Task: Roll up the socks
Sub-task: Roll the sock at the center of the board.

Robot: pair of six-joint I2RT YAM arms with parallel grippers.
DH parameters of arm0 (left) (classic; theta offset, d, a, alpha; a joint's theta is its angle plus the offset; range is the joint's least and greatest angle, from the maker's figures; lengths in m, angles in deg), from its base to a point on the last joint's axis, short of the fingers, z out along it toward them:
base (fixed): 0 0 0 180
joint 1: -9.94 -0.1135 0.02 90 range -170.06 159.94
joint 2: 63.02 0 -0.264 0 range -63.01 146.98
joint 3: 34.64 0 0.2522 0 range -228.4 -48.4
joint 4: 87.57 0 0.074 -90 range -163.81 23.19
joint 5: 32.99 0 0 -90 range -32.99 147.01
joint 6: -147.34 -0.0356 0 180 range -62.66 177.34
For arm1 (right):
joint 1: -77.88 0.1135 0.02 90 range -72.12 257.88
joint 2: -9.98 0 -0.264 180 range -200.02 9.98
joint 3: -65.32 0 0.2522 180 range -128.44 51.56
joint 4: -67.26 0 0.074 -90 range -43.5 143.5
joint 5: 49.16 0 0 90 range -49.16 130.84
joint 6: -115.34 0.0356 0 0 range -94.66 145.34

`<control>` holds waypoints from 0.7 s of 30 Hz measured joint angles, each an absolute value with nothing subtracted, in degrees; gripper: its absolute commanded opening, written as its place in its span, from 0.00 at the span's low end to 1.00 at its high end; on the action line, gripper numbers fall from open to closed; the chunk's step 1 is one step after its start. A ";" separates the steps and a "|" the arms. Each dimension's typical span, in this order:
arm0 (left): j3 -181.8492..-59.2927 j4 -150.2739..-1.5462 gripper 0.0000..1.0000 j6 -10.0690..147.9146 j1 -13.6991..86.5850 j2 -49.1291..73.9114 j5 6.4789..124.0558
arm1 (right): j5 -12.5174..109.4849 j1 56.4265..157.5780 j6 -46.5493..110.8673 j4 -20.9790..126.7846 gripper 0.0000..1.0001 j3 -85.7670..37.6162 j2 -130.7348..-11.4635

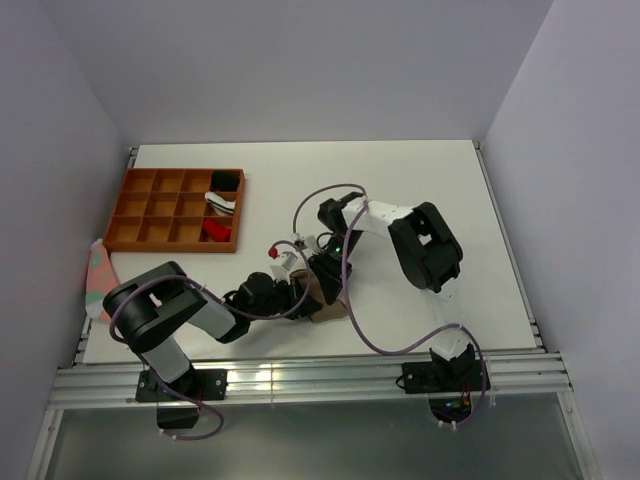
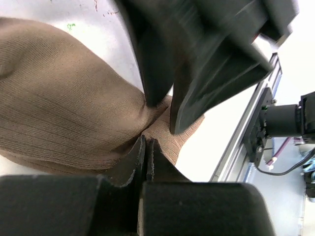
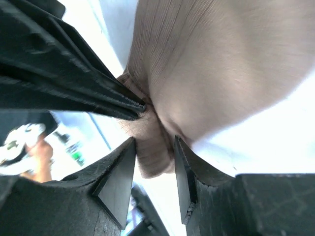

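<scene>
The tan-brown sock [image 1: 328, 308] lies near the table's front edge, between the two arms. In the left wrist view it [image 2: 59, 108] fills the left side, and my left gripper [image 2: 146, 142] is shut on a pinch of its fabric. The right gripper's fingers [image 2: 197, 98] reach down just beyond that pinch. In the right wrist view my right gripper [image 3: 154, 140] is open, with the sock's narrow end [image 3: 152, 152] lying between its fingers. Seen from above, the two grippers, left [image 1: 305, 292] and right [image 1: 322, 285], meet over the sock. The red sock [image 1: 214, 231] lies bunched in a front compartment of the tray.
An orange compartment tray [image 1: 140, 215] stands at the back left, with black and white bundles [image 1: 222, 203] in its right-hand cells. A pink and green cloth [image 1: 100, 275] hangs at the table's left edge. A metal rail [image 1: 300, 375] runs along the front.
</scene>
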State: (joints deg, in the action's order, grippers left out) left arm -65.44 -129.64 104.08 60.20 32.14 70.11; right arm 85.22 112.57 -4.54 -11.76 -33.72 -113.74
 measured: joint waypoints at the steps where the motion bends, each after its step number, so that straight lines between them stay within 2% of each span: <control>1: -65.44 -129.99 0.00 104.72 60.20 32.42 70.09 | 84.81 112.25 -4.52 -10.64 0.45 -33.28 -112.56; 10: -66.01 -128.26 0.00 107.63 60.27 32.31 69.08 | 80.94 108.81 -6.10 -2.09 0.46 -26.70 -99.31; 21: -65.59 -125.05 0.00 112.19 60.33 30.67 67.03 | 75.67 108.25 -13.00 11.08 0.51 -7.66 -78.57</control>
